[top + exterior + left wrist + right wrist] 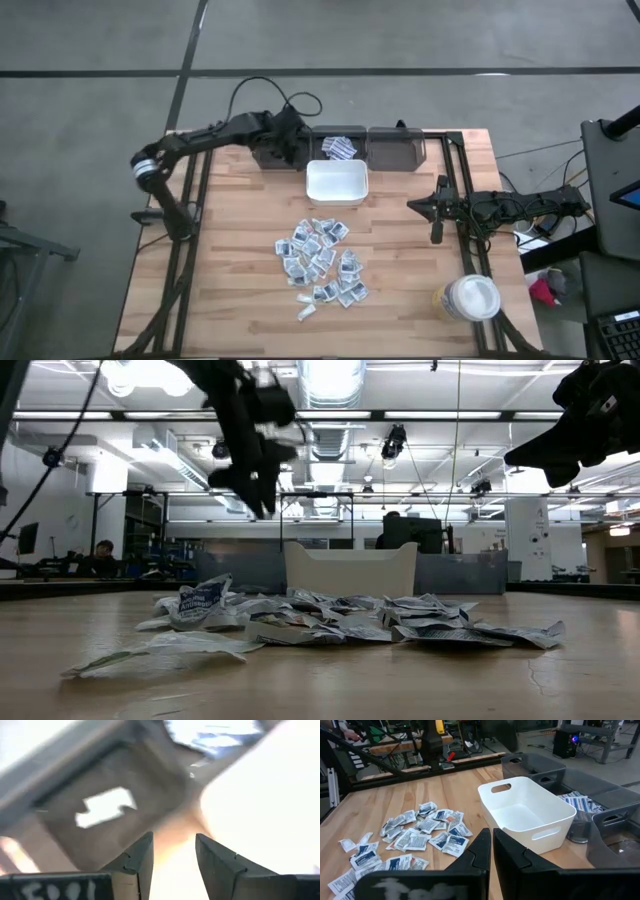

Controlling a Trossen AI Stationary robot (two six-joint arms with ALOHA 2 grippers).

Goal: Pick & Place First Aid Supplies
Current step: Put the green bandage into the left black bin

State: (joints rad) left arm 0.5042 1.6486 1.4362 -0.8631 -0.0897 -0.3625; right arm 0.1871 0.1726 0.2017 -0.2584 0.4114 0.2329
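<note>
Left gripper [296,150] is up at the far side of the table [230,250], over the left grey bin [272,152]. Its two fingers [140,857] stand apart and I see nothing between them. Through its own camera I look down into that grey bin, and one white packet [102,807] lies flat on the bin floor, just beyond the fingertips and not touching them.

I see most of the packets [322,260] lying in a loose pile in the middle of the table, well apart from this gripper. The white bin [336,182] sits between the pile and the grey bins. A few more packets [338,146] lie in the middle grey bin, just beside the left gripper.

My right gripper [437,208] waits over the right side of the table with its fingers pressed together, holding nothing. A round white tub [470,297] stands near the right corner closest to me.
</note>
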